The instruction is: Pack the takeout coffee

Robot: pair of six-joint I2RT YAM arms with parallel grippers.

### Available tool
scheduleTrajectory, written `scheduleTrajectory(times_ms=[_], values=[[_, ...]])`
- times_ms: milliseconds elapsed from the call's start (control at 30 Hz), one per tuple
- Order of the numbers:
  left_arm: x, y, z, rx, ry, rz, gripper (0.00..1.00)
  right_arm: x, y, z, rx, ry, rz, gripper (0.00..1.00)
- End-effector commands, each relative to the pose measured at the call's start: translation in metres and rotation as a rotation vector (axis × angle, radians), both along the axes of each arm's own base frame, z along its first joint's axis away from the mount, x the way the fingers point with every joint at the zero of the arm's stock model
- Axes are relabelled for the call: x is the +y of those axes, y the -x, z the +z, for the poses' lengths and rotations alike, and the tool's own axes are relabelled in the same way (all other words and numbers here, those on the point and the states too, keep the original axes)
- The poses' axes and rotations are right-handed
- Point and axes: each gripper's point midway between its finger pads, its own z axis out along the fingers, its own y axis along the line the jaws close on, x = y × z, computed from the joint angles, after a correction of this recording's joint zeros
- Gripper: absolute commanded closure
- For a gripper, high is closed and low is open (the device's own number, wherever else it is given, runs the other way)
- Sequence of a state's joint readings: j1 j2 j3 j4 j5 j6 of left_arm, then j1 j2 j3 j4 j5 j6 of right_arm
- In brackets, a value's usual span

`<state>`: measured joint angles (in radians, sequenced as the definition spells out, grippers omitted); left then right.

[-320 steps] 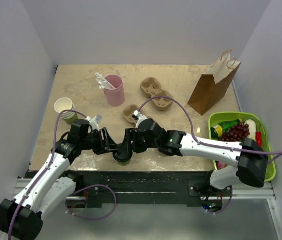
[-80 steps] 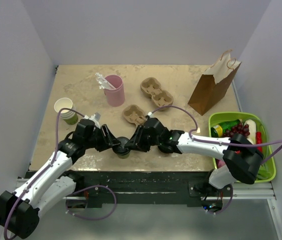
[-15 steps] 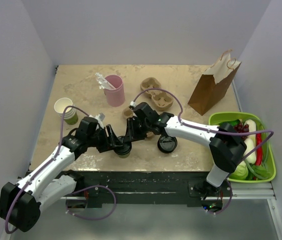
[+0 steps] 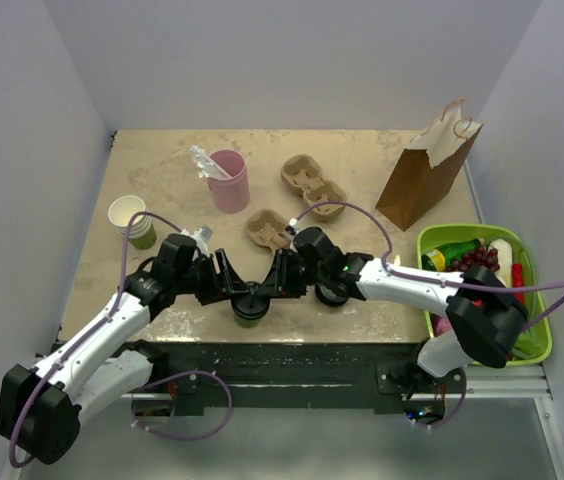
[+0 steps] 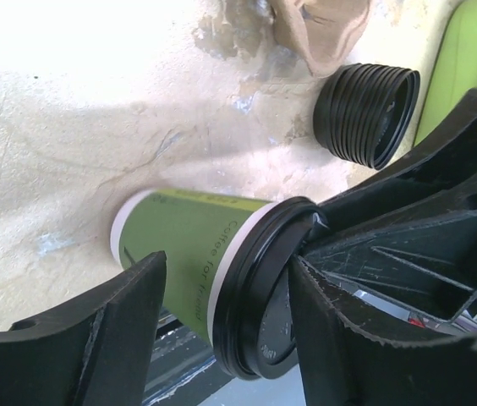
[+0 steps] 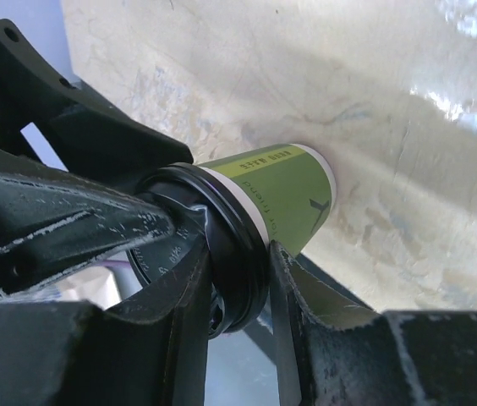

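**Both grippers on the takeout coffee at the near tabletop edge**

The right gripper (image 6: 238, 254) is pinched on the rim of the black lid (image 5: 251, 304), one finger inside the rim and one outside. The left gripper (image 5: 226, 271) comes in from the opposite side and is opening at the takeout coffee (image 4: 250, 308). One of its fingers lies along the olive-green wall and the other rests against the lid's edge. The two grippers meet tip to tip over the cup. The cup stands at the near edge of the tabletop (image 4: 162, 170), between the two arms.

Just to the right of the cup lies a stack of black lids (image 5: 365, 114). Beyond it sit two pulp cup carriers (image 4: 270, 230). Farther back are a pink tumbler (image 4: 229, 180) and a brown paper bag (image 4: 427, 170). A green basket (image 4: 467, 230) stands at the right, and lidless paper cups (image 4: 132, 222) at the left.
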<state>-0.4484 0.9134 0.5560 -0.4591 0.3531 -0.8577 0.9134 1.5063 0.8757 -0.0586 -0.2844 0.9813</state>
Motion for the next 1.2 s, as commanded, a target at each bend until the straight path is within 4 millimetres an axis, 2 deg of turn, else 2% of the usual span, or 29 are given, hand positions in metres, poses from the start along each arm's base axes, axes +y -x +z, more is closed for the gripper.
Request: scheduleTrajectory(times_ms=[0, 67, 133, 167, 267, 333, 433, 500, 533, 600, 800, 1067, 1100, 1133, 1167], values=[[0.003, -0.005, -0.002, -0.032, -0.001, 0.029, 0.36, -0.003, 0.019, 0.003, 0.107, -0.062, -0.055, 0.99], [0.002, -0.003, -0.002, -0.034, 0.011, 0.023, 0.36, -0.004, 0.013, 0.009, 0.071, -0.063, -0.074, 0.84], [0.002, -0.002, -0.003, -0.030, 0.012, 0.025, 0.36, -0.006, 0.008, 0.019, 0.039, -0.048, -0.075, 0.75], [0.002, -0.001, -0.002, -0.034, 0.014, 0.019, 0.36, -0.009, 0.008, 0.019, 0.023, -0.028, -0.066, 0.65], [0.003, 0.000, 0.000, -0.045, 0.020, 0.015, 0.36, -0.010, 0.008, 0.031, -0.009, -0.032, -0.052, 0.51], [0.002, 0.000, 0.003, -0.055, 0.026, 0.011, 0.35, -0.011, 0.007, 0.037, -0.028, -0.039, -0.057, 0.49], [0.001, 0.000, 0.010, -0.075, 0.038, -0.001, 0.30, -0.015, 0.007, 0.036, -0.039, -0.028, -0.062, 0.43], [-0.001, 0.001, 0.017, -0.092, 0.049, -0.014, 0.29, -0.015, 0.007, 0.038, -0.051, -0.031, -0.052, 0.39], [-0.001, 0.001, 0.020, -0.100, 0.053, -0.020, 0.25, -0.014, 0.009, 0.038, -0.048, -0.032, -0.037, 0.36], [-0.001, 0.001, 0.025, -0.115, 0.048, -0.030, 0.22, -0.012, 0.009, 0.039, -0.055, -0.036, -0.017, 0.35], [0.009, 0.002, 0.031, -0.134, -0.003, -0.012, 0.00, 0.004, 0.020, 0.046, -0.104, -0.050, 0.109, 0.33], [0.020, 0.000, 0.047, -0.143, -0.059, 0.028, 0.00, 0.016, 0.034, 0.049, -0.161, -0.013, 0.226, 0.23], [0.023, 0.001, 0.048, -0.142, -0.068, 0.035, 0.00, 0.015, 0.033, 0.049, -0.166, -0.010, 0.221, 0.20], [0.028, 0.005, 0.048, -0.135, -0.085, 0.050, 0.00, 0.014, 0.032, 0.049, -0.171, -0.003, 0.214, 0.10], [0.030, 0.005, 0.052, -0.142, -0.087, 0.057, 0.00, 0.014, 0.030, 0.050, -0.182, 0.000, 0.212, 0.07]])
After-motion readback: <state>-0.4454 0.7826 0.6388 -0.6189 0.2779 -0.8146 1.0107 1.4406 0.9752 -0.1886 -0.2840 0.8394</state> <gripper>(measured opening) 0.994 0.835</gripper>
